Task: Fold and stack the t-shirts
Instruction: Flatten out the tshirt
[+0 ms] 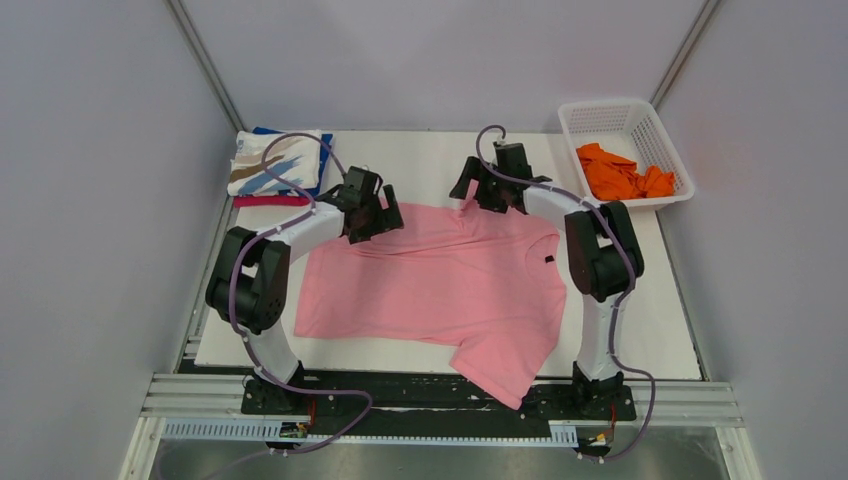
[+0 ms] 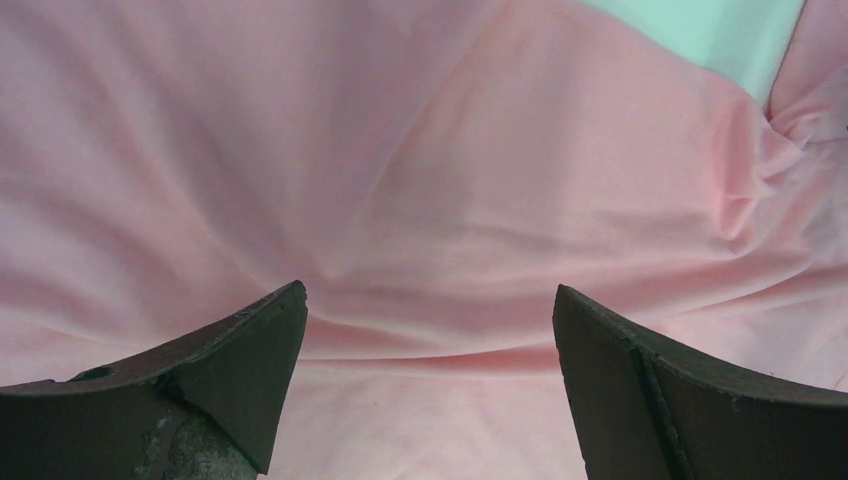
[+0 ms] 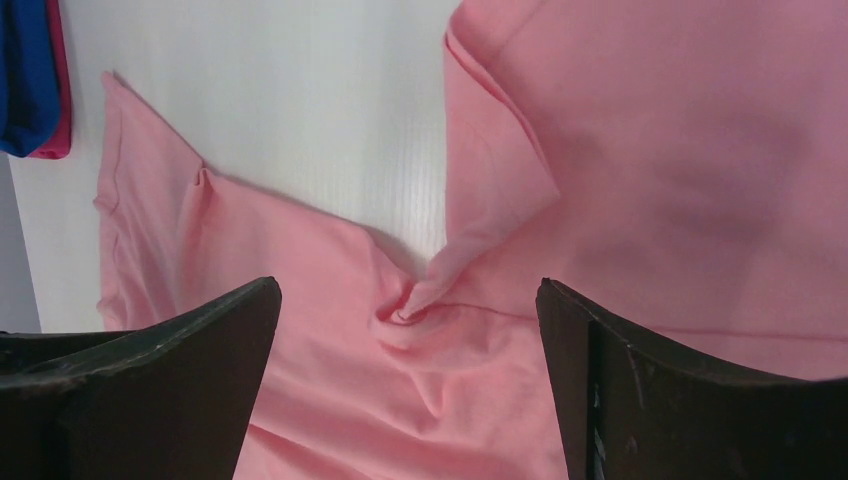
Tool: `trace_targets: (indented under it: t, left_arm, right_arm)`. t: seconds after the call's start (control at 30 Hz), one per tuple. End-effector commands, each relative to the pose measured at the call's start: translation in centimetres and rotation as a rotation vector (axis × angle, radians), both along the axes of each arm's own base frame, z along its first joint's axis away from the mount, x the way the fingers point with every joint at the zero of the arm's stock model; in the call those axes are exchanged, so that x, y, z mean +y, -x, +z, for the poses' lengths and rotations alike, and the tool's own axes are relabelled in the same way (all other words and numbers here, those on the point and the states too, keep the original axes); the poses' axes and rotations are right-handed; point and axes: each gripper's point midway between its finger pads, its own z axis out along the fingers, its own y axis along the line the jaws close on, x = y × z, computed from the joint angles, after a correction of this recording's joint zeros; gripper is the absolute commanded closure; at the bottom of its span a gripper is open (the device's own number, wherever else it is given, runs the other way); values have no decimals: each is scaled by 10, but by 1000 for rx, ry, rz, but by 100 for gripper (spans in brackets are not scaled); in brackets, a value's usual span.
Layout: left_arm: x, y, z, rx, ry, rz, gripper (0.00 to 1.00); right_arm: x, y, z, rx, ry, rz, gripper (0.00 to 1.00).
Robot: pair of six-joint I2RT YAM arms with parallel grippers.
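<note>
A light pink t-shirt (image 1: 440,285) lies spread on the white table, its collar toward the right and one sleeve hanging past the near edge. My left gripper (image 1: 372,222) hovers open over the shirt's far left part; wrinkled pink cloth (image 2: 420,200) fills its view, with nothing between the fingers. My right gripper (image 1: 488,197) stands open above the far sleeve, where a bunched fold (image 3: 415,300) lies between the spread fingers, not pinched. Folded t-shirts (image 1: 275,165) are stacked at the far left, a white streaked one on top. An orange t-shirt (image 1: 622,172) lies crumpled in the basket.
A white lattice basket (image 1: 640,125) stands at the far right corner of the table. Grey walls close in on both sides. Bare white table (image 1: 420,160) shows between the stack and the basket. Blue and magenta edges of the stack (image 3: 30,80) appear in the right wrist view.
</note>
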Motion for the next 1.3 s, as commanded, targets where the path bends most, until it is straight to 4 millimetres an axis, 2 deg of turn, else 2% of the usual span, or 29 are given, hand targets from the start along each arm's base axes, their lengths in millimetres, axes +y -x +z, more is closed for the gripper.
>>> trace_targets:
  t: [0.0, 0.07, 0.1, 0.2, 0.33, 0.4, 0.57, 0.63, 0.73, 0.8, 0.83, 0.87, 0.9, 0.93, 0.97, 1.07, 1.1, 1.13, 1.17, 1.2, 1.27]
  left_arm:
    - [5, -2, 9, -36, 44, 9, 0]
    - [6, -1, 8, -34, 59, 12, 0]
    - [7, 0, 8, -31, 63, 13, 0]
    - [11, 2, 5, -16, 74, 20, 0]
    - [17, 3, 9, -22, 68, 32, 0]
    - [21, 3, 13, -34, 56, 35, 0]
    - [26, -8, 30, -81, 42, 36, 0]
    - [28, -22, 39, -96, 38, 40, 0]
    - [42, -41, 36, -86, -6, 83, 0]
    - [48, -56, 23, -59, -19, 103, 0]
    - [48, -65, 27, -71, -7, 105, 0]
    - [47, -68, 16, -44, -10, 107, 0]
    - [46, -77, 21, -57, 3, 108, 0]
    - [45, -80, 10, -36, -2, 110, 0]
    - [44, -87, 12, -44, 6, 117, 0]
    - [41, -97, -6, -15, 13, 134, 0]
    - [40, -102, -6, -20, 17, 137, 0]
    - [40, -103, -15, -4, 15, 144, 0]
    - [40, -108, -15, -11, 11, 151, 0]
    - [41, -108, -24, 9, 2, 160, 0]
    - [46, -112, -31, 20, -20, 188, 0]
  right_arm:
    - [31, -26, 17, -79, -35, 84, 0]
    - [43, -38, 16, -111, -28, 112, 0]
    - [48, -44, 7, -103, -30, 118, 0]
    - [69, -58, 9, -111, -83, 151, 0]
    - [98, -72, 31, -218, -59, 205, 0]
    - [102, -74, 40, -252, -34, 204, 0]
    - [73, -75, 71, -336, 72, 128, 0]
    - [57, -68, 80, -336, 110, 114, 0]
    - [22, -50, 79, -279, 167, 46, 0]
    - [-1, -37, 72, -237, 179, 0, 0]
    - [-11, -31, 65, -210, 174, -12, 0]
    - [-20, -23, 55, -174, 164, -10, 0]
    - [-28, -22, 52, -158, 155, -22, 0]
    - [-36, -20, 43, -131, 151, -29, 0]
    - [-40, -20, 38, -114, 140, -27, 0]
    - [-49, -28, 25, -79, 115, -29, 0]
    - [-51, -33, 22, -76, 113, -32, 0]
    - [-53, -39, 20, -75, 112, -36, 0]
    - [-56, -45, 15, -72, 116, -40, 0]
    - [-58, -52, 11, -72, 122, -45, 0]
    - [-65, -63, 0, -67, 135, -62, 0]
